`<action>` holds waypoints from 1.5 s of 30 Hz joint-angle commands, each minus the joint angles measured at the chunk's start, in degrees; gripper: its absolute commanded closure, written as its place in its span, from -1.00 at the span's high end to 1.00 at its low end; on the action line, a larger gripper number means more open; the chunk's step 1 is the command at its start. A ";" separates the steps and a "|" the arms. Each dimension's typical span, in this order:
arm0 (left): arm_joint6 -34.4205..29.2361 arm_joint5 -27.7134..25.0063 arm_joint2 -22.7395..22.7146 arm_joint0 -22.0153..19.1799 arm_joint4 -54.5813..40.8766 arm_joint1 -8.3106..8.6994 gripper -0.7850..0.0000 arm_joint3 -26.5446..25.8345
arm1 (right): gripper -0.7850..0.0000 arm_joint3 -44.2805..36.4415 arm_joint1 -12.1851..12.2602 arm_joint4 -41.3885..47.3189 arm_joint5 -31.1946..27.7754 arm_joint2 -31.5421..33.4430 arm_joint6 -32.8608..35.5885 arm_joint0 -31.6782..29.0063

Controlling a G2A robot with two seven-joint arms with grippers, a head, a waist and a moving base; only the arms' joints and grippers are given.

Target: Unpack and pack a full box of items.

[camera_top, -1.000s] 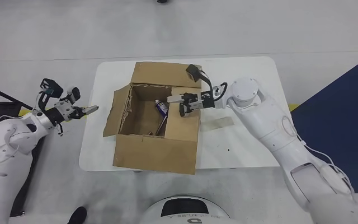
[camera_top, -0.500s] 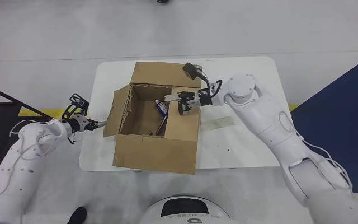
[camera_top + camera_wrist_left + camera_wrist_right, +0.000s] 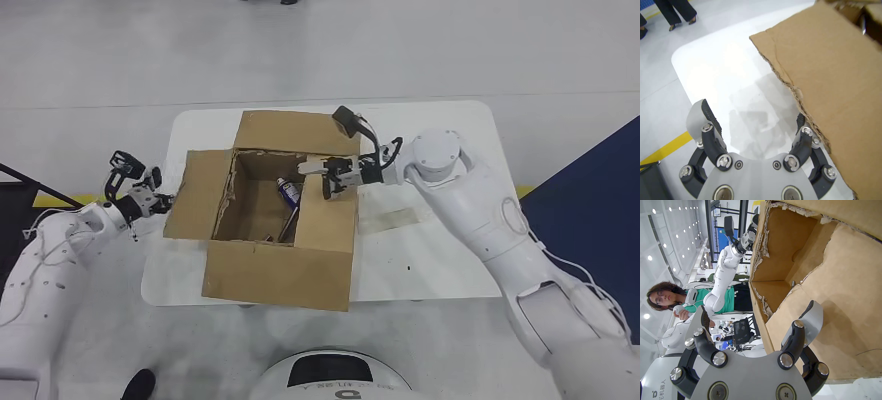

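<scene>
Top view, box [image 3: 280, 275]: open at mid-table [image 3: 440, 140], three flaps spread outward, the right one folded inward, likely as the box is being closed.
Top view, bottle [image 3: 287, 190]: small, lying inside toward the far right of the floor beside darker items; print too small to read.
Top view, left hand [image 3: 163, 197]: at the outer edge of the left flap [image 3: 197, 195], near the table's left side.
Top view, right hand [image 3: 318, 180]: above the inner edge of the right flap [image 3: 335, 225], at the rim of the opening.
Left wrist view, left hand [image 3: 753, 115]: spread wide, holding nothing; one fingertip [image 3: 800, 121] touching the left flap's torn edge [image 3: 829, 85], probably to fold it inward.
Left wrist view, writing: plain brown cardboard, unmarked.
Right wrist view, right hand [image 3: 757, 311]: spread wide, empty, straddling the torn rim between right flap [image 3: 848, 313] and cavity; seemingly placed to keep the flap folded down.
</scene>
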 commanded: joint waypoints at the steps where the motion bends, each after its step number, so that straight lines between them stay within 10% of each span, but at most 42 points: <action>1: 3.98 -4.97 -1.50 0.55 -0.09 0.40 1.00 -0.38 | 1.00 -0.02 0.08 0.03 -0.13 0.35 0.13 -0.11; 9: 9.38 -7.06 -3.29 2.74 2.25 1.65 1.00 -9.86 | 1.00 0.08 0.63 1.07 -2.16 2.76 0.83 -1.15; 25: -7.48 -3.65 5.95 -4.80 -0.32 -0.61 1.00 -15.88 | 1.00 -0.09 1.42 2.86 -3.78 5.51 2.24 -2.93; 35: -12.16 -1.51 8.66 -7.12 -1.09 -1.62 1.00 -16.40 | 1.00 3.90 2.60 9.75 -11.65 16.82 -20.25 -10.47; 40: -12.98 -0.70 9.57 -7.24 -1.10 -2.01 1.00 -16.53 | 1.00 5.71 2.00 2.76 -2.35 14.62 -30.50 -8.30; 45: -13.29 -0.32 10.02 -7.27 -1.05 -2.28 1.00 -16.78 | 1.00 9.15 1.04 1.63 2.49 11.56 -27.04 -4.48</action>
